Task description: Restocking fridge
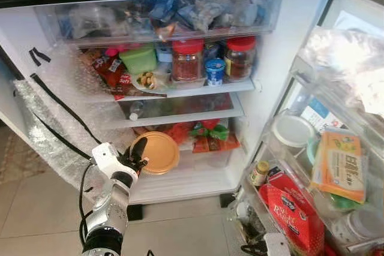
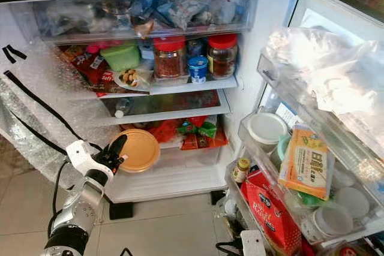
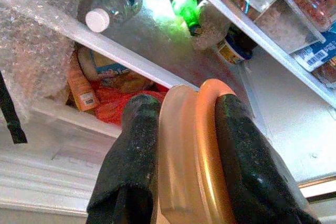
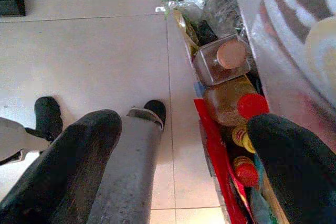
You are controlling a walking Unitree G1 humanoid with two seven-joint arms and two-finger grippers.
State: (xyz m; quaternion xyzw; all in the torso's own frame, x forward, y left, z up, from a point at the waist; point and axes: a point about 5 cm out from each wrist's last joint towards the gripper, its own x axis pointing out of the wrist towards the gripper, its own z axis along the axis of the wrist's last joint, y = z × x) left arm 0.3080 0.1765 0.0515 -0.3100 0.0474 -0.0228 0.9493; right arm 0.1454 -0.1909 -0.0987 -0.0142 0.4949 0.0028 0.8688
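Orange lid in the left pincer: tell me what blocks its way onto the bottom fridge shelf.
Nothing visible. The left pincer holds the orange lid at the bare front of the bottom shelf; red packets sit behind.

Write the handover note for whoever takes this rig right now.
Left gripper: shut on the orange container, held at the front of the fridge's lower shelf.
Right gripper: open, idle, low beside the door bins.
Done: container brought to the open fridge.
Left: set it down on the lower shelf, release, pull the arm out.
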